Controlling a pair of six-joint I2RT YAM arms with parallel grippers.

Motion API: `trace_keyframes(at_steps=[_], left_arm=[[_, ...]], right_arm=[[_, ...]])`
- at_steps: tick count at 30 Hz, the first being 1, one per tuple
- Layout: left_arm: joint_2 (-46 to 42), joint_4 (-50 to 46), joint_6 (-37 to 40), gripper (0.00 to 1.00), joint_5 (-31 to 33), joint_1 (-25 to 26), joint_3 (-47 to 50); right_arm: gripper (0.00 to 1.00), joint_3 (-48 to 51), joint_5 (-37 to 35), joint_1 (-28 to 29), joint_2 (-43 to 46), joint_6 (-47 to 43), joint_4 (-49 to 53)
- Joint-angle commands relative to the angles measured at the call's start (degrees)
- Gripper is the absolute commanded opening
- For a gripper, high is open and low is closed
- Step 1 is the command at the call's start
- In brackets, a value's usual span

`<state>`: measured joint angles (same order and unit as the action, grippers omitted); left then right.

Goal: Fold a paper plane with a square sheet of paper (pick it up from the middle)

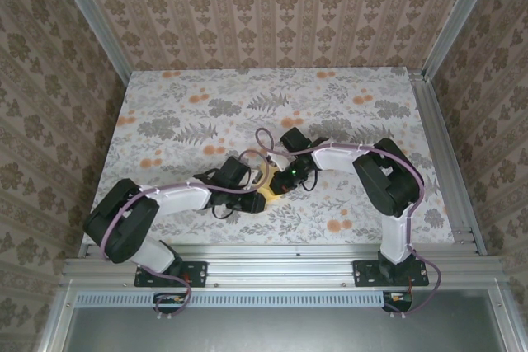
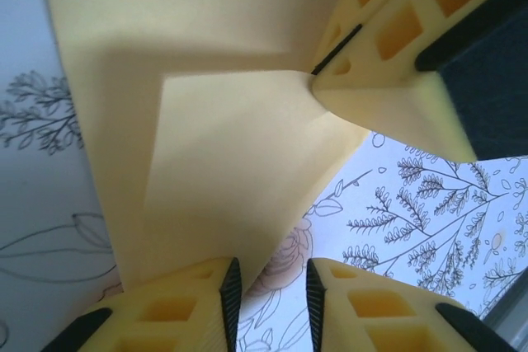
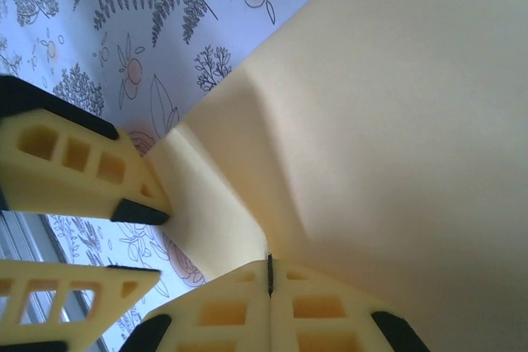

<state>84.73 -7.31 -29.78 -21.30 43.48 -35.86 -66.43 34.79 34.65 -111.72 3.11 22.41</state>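
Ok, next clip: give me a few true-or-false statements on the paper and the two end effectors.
1. The right end effector is shut on the paper. True.
2. The left end effector is clamped tight on the paper. False: its jaws stand apart, with the cloth showing between them.
3. The paper lies flat and uncreased. False: it is bent, with a flap folded over.
4. The cloth bears plant and flower prints. True.
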Motion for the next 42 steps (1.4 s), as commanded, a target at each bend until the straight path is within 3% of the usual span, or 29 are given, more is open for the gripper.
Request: trace_keyframes(at_steps=[1,5,11,32,42], left_arm=[[-3.1,-5.4,1.0,0.36,-0.9,-1.9,-2.2],[-5.7,-7.2,1.0,0.44,-1.7,-5.2,-5.0],[-2.9,-10.1,2.1,0.45,-1.4,-9.5,-8.3],[9.5,-4.8,3.1,0.48,-6.5,-7.9,-8.3],[12.1,-4.0,3.9,0.41,-8.0,-7.3,-9.2]], right_arm=[[0.0,-1.5,0.0,0.2,-0.9,-1.7,2.2],[0.0,-1.7,0.0,0.3,-1.1,-1.9,2.6],[0.0,-1.9,-0.1,0.3,-1.1,-1.9,3.0],[0.0,-3.2,0.3,0.3,-1.9,-1.8,4.1],[0.0,-3.7,0.2,0.3,-1.6,-1.4,3.9]])
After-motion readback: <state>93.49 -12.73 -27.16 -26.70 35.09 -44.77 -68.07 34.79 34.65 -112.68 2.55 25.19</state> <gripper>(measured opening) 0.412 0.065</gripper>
